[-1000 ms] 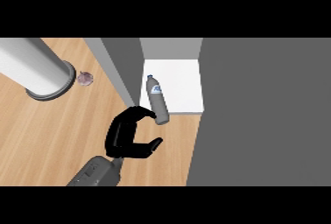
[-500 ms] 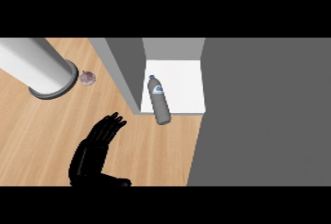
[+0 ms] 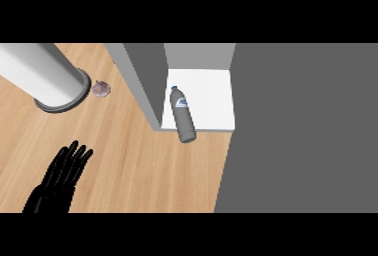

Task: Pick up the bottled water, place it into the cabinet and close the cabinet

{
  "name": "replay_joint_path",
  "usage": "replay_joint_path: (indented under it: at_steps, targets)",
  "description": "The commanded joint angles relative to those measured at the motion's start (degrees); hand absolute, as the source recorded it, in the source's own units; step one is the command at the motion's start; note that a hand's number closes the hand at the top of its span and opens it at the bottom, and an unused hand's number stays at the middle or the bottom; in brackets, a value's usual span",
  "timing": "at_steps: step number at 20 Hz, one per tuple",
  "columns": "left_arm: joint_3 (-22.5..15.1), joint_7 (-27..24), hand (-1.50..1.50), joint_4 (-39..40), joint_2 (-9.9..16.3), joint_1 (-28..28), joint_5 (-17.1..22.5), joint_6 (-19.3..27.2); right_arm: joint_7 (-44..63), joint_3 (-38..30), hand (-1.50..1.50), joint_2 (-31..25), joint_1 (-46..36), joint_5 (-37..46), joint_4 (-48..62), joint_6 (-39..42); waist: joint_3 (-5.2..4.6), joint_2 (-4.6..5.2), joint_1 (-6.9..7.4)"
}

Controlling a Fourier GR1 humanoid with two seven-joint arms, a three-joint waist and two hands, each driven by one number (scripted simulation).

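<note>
Grey cabinet door panel (image 3: 303,130): fills the right side of the head view, swung open, overhanging the right edge of the counter; presumably left open so the interior stayed reachable; closing not yet done.

Light wooden counter top (image 3: 140,165): carries everything else; bare boards across its middle and near edge.

Large pale grey cylinder with a darker base ring (image 3: 44,75): standing at the far left corner of the counter, leaning out of view; identity not clear.

Grey cabinet side wall (image 3: 144,80): upright, dividing the counter from the white cabinet floor (image 3: 210,97) at the far edge.

Black hand (image 3: 63,175): low at the left of the view, near the counter's near edge; fingers straight and together, pointing toward the far edge, holding nothing, well apart from the bottle; which arm cannot be told for certain, judged the left by position. Other hand not visible.

Clear plastic bottled water with a blue label (image 3: 182,114): lying on its side, cap toward the cabinet's back, base poking past the front lip of the white floor onto the counter; mostly inside, so probably placed, though overhang may catch the door.

Small purplish round object (image 3: 101,89): just beside the cylinder's base; too small to identify.
</note>
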Motion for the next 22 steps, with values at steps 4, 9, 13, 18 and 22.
replay_joint_path:
  at_steps: [4,9,13,18,22]
  targets:
    - [2.5,-1.4,-1.5,-6.1,5.9,6.6,0.1,-2.1,4.5,10.8,1.5,0.9,-5.8,11.2,-14.2,-9.1,-0.16,-0.44,0.04]
    - [6.2,0.6,-1.5,-9.3,10.0,7.7,2.8,-3.6,5.5,20.6,1.5,2.5,-15.6,16.1,-7.7,-13.6,-0.17,-0.42,0.61]
    - [8.6,0.9,-1.5,-9.8,11.1,8.0,5.1,-4.9,6.4,27.3,1.5,5.2,-24.0,19.4,-2.6,-19.8,-0.3,-0.45,0.38]
    - [9.5,2.2,-1.5,-14.4,13.6,11.0,5.4,-5.2,8.5,38.1,1.5,13.7,-34.4,28.6,4.5,-30.1,-0.19,-0.57,1.02]
    - [11.6,2.5,-1.5,-15.8,15.1,12.4,7.4,-7.1,8.9,43.6,1.5,22.1,-44.3,34.9,15.9,-40.1,-0.13,-0.03,1.79]
